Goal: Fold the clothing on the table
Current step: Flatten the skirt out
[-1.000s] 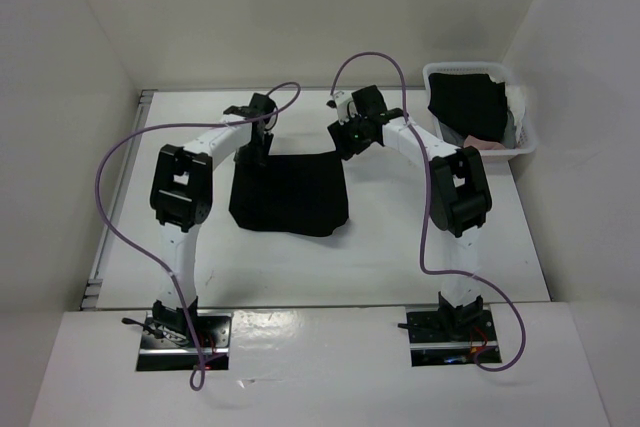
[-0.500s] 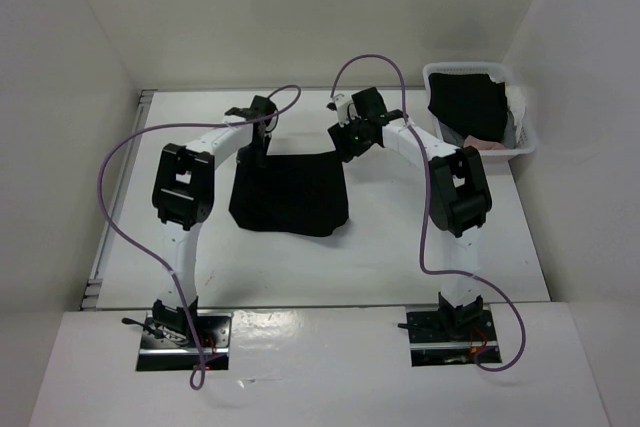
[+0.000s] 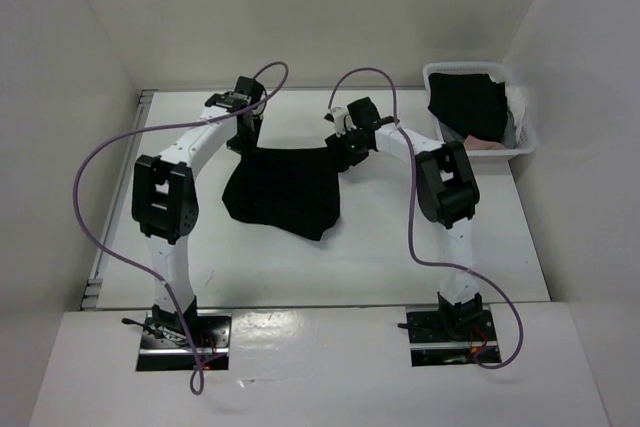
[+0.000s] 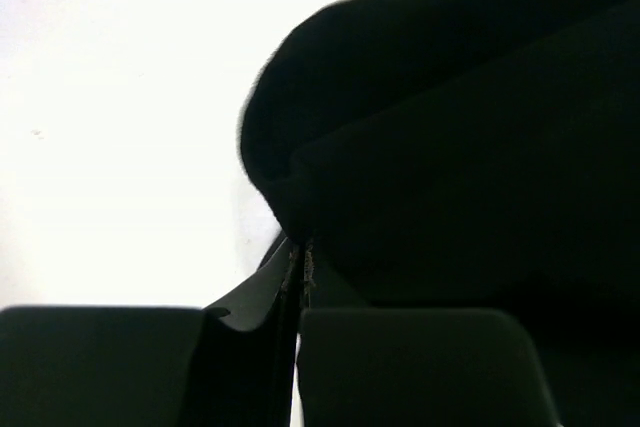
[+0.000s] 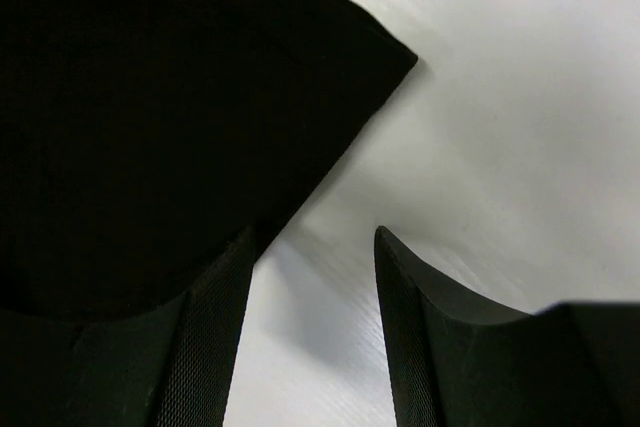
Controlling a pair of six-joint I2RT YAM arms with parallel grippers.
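Clothing [image 3: 282, 192] corner clamped in closed left gripper [image 4: 297, 252] (fabric bunched there); right gripper [image 5: 312, 247] open, perhaps touching fabric edge.

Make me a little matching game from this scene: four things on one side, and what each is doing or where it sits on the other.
1. left gripper
2. right gripper
3. clothing
4. basket

A. open, at a clothing corner
B. white, at the far right
C. shut on a clothing corner
D. black, between the two arms

Pairs: 1-C, 2-A, 3-D, 4-B
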